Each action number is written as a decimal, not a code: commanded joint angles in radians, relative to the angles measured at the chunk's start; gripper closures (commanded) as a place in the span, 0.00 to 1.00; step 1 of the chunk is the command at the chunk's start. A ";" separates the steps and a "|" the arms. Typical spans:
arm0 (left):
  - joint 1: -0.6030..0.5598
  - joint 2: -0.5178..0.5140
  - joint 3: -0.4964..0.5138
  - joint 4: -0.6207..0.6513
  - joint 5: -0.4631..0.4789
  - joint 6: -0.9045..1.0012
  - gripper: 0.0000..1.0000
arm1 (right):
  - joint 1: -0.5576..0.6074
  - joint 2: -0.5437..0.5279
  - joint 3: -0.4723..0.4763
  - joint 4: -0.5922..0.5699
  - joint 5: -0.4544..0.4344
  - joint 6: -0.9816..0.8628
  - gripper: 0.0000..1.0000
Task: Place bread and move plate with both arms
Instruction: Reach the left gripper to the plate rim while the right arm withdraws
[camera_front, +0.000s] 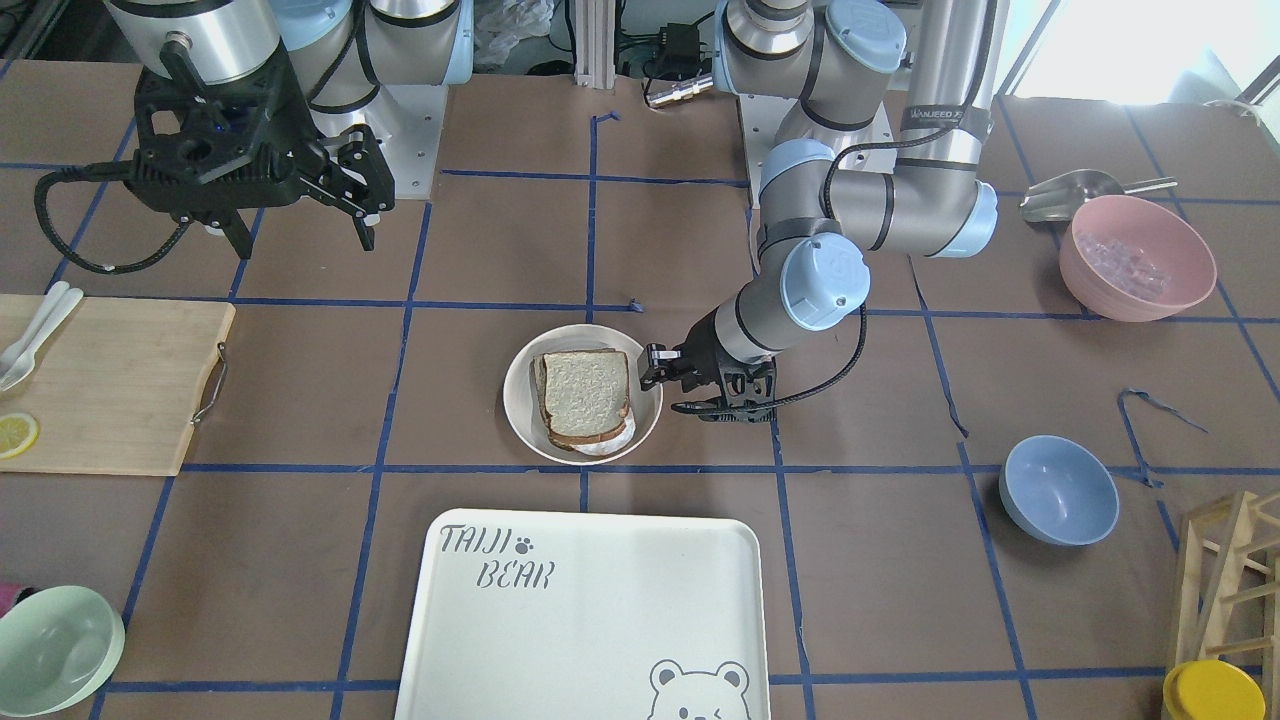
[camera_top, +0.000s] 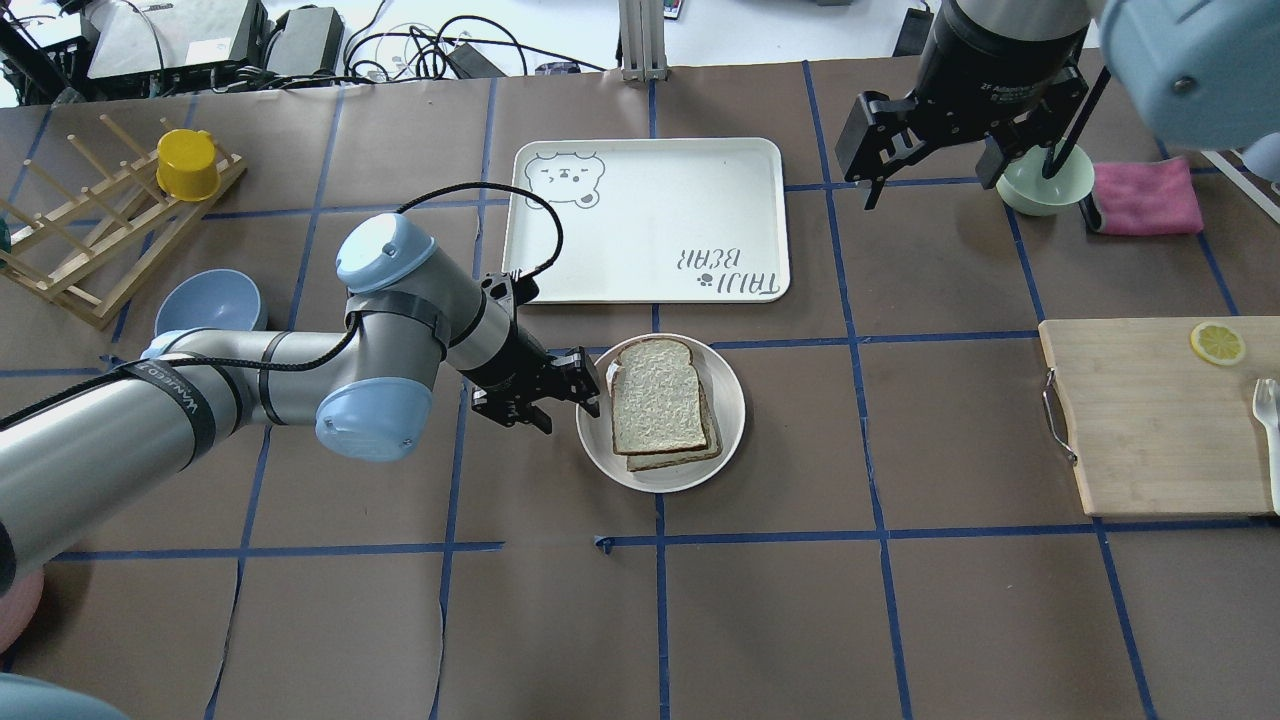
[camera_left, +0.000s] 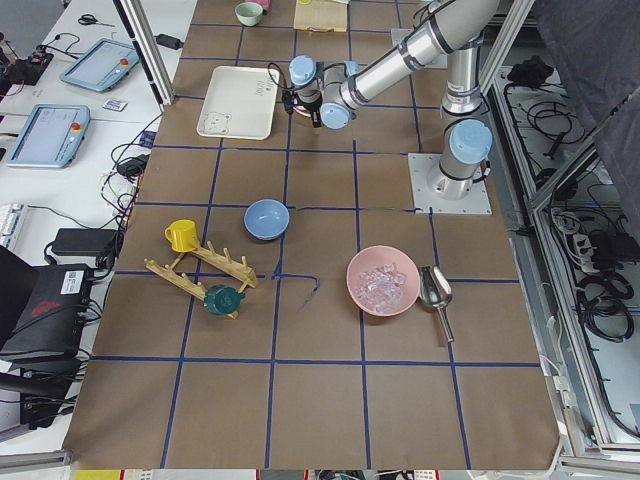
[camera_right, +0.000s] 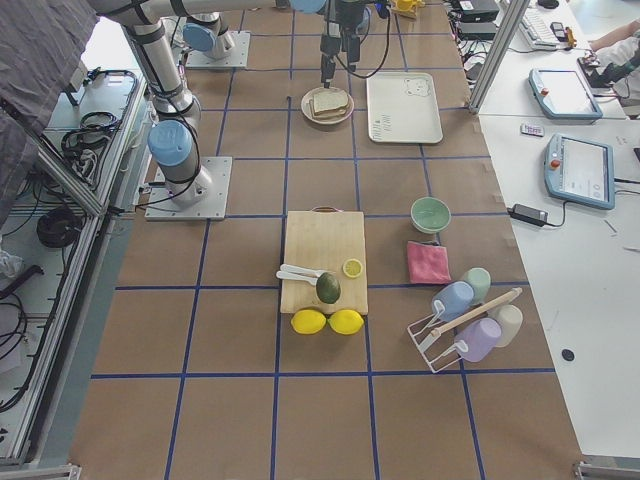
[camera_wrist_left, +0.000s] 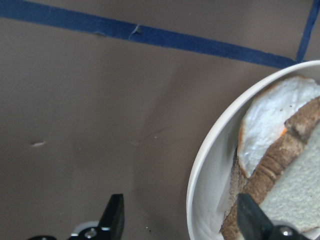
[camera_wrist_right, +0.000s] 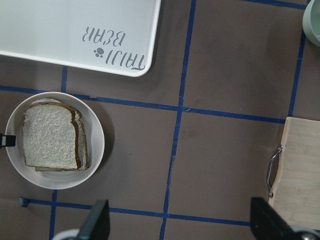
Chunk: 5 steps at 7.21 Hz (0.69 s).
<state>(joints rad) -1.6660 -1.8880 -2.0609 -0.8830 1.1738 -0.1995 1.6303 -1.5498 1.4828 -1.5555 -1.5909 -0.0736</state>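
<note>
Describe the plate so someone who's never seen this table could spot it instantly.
Find the big white rectangular TAIJI BEAR tray mid-table. Just beside it, on the robot's side, sits the plate. It is round, shallow and cream, and the only dish holding bread.

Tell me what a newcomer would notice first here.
The bread, stacked on a browner slice, sits on the plate at table centre. The left gripper, open, straddles the plate's rim; the right gripper hangs open, high, near the TAIJI BEAR tray.

bread (camera_top: 657, 394) sits on the plate (camera_top: 730, 395) mid-table, tray (camera_top: 645, 200) just past it, cutting board (camera_top: 1150, 420) off to the robot's right, blue bowl (camera_top: 210, 300) way left
</note>
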 joint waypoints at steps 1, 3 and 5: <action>-0.024 -0.010 0.001 0.009 0.000 -0.001 0.62 | -0.001 0.000 0.001 -0.003 0.002 0.000 0.00; -0.024 -0.008 -0.001 0.004 0.001 0.018 1.00 | 0.000 0.000 0.001 -0.020 0.003 0.002 0.00; -0.012 0.000 0.005 0.013 0.003 0.044 1.00 | 0.000 0.000 0.001 -0.020 0.002 0.002 0.00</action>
<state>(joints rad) -1.6859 -1.8936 -2.0588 -0.8764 1.1760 -0.1727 1.6306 -1.5493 1.4834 -1.5740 -1.5886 -0.0728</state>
